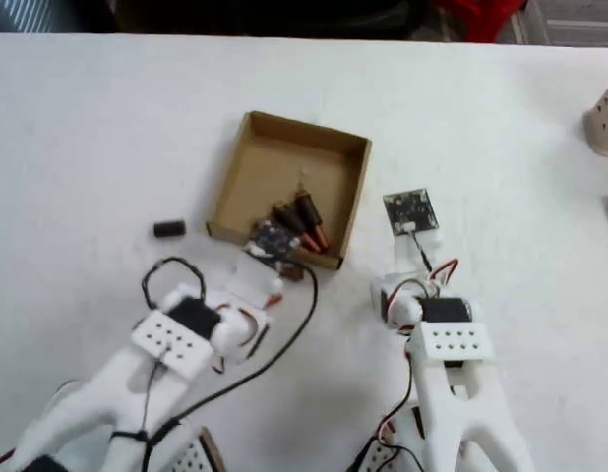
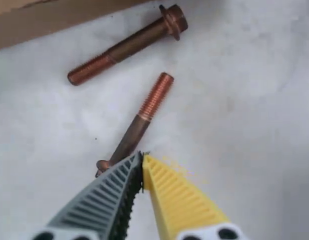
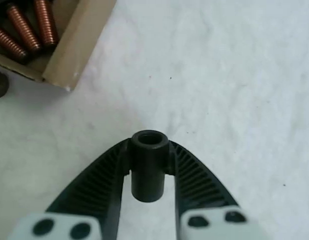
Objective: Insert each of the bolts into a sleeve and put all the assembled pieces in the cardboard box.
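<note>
- Bolts lying loose number two, both on the white surface (image 2: pixel 254 90) outside the cardboard box (image 1: pixel 306 134). The nearer bolt (image 2: pixel 144 112) has its head right at my left fingers (image 2: pixel 142 158), and the farther bolt (image 2: pixel 125 46) lies just beyond it, close to the box wall.
- My left fingers are closed, tips pressed together. The nearer bolt's head sits against the grey one, and I cannot tell whether any of it is pinched.
- My right fingers (image 3: pixel 149 146) are clamped on a black sleeve (image 3: pixel 148 172), its bore open toward the wrist camera. It is held over bare surface a little off the box corner.
- Done so far, by my reckoning: a small cluster of assembled pieces (image 1: pixel 299 221) already lies in the box — copper threads poking out of dark sleeves.
- Left to do, as I judge it, are two pairings. One bolt goes into the black sleeve in my right fingers. The other goes into the loose sleeve (image 1: pixel 169 229), which lies on the surface on the far side of the box from my right fingers. Then both go into the box.
- The high view gives me the layout — box, loose sleeve, and both arms at the box's near edge.
- The left wrist view gives the two bolts and how they point. The right wrist view gives the sleeve's bore and three threaded ends inside the box corner.
</note>
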Action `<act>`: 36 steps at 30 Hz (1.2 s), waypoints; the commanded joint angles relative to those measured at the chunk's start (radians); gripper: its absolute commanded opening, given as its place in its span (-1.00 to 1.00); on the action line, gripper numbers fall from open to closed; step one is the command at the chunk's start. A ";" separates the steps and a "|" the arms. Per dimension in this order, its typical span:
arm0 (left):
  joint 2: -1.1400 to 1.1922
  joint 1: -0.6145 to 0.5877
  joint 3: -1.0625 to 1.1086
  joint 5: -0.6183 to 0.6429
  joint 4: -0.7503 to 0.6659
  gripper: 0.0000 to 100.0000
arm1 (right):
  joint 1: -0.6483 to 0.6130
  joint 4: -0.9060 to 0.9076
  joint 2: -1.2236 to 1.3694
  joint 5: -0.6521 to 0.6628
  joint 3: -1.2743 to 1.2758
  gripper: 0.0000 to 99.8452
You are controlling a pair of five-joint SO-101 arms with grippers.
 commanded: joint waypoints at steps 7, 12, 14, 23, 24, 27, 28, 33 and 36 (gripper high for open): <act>0.285 -0.185 -0.195 0.015 0.012 -0.95 | 0.007 0.004 -0.025 0.015 -0.008 -0.97; 0.295 -0.260 -0.210 0.029 -0.012 -0.95 | 0.008 0.004 -0.025 0.015 -0.008 -0.97; 0.295 -0.285 -0.212 0.055 -0.026 -0.95 | 0.008 0.004 -0.025 0.015 -0.008 -0.97; 0.174 -0.295 -0.221 0.061 0.003 -0.96 | 0.008 0.005 -0.025 0.015 -0.008 -0.97; 0.110 -0.291 -0.212 0.061 0.009 -0.96 | 0.008 0.005 -0.025 0.015 -0.008 -0.97; -0.116 -0.234 -0.126 0.061 0.012 -0.96 | 0.008 0.005 -0.025 0.015 -0.006 -0.97; -0.186 -0.205 -0.083 0.060 0.012 -0.96 | 0.008 0.005 -0.025 0.015 -0.006 -0.97; -0.361 -0.127 0.041 -0.031 0.014 -0.95 | 0.007 0.005 -0.025 0.015 -0.006 -0.97; -0.280 -0.127 0.032 -0.037 0.005 -0.95 | 0.007 0.005 -0.025 0.015 -0.006 -0.97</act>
